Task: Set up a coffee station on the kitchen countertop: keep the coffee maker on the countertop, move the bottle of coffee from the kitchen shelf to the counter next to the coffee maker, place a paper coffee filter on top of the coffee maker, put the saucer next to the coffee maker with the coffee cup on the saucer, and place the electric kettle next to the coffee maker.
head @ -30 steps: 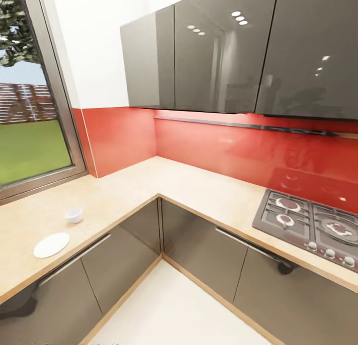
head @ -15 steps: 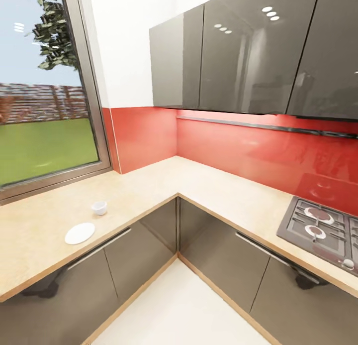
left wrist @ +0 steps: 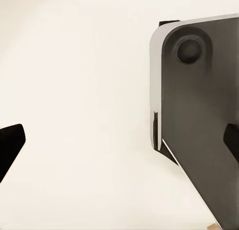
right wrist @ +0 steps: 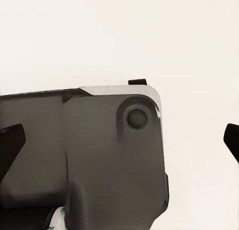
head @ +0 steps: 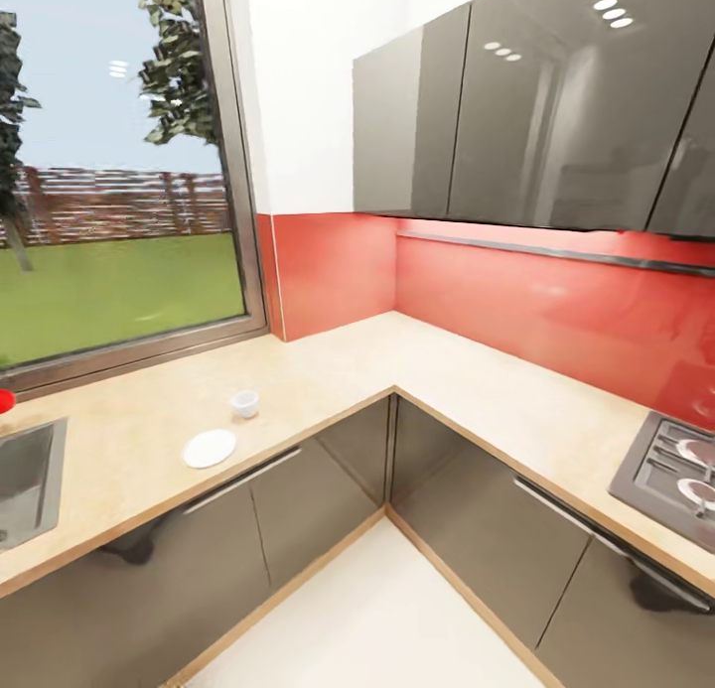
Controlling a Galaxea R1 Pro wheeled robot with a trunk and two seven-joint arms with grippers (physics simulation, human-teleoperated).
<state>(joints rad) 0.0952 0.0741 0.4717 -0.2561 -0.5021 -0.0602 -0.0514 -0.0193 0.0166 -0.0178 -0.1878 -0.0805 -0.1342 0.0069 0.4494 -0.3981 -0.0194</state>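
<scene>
- Step in hand, as I judge it: the robot is on its way along the kitchen, with nothing picked up. The saucer-and-cup step looks nearest, since both lie on the countertop (head: 328, 370) in the head view.
- Left claw (left wrist: 119, 140): fingertips stand at opposite edges of its wrist view, so it is spread wide and empty, pointing down at pale floor and the robot's grey base (left wrist: 199, 115).
- Right claw (right wrist: 119, 140): likewise spread wide, empty, over the same base.
- Both claws hang low, well below and well apart from the cup (head: 244, 403) and saucer (head: 210, 448); neither thing lies between any fingers.
- The cup stands upright, mouth up, long axis vertical; whether it has a handle is too small to tell.
- The saucer lies flat just beside the cup, apart from it, face up, near the counter's front edge.
- The sink (head: 25, 480) lies further along the same worktop.
- Next move, I'd say: draw up to the counter and lift a claw above the cup, fingers straddling its rim.
</scene>
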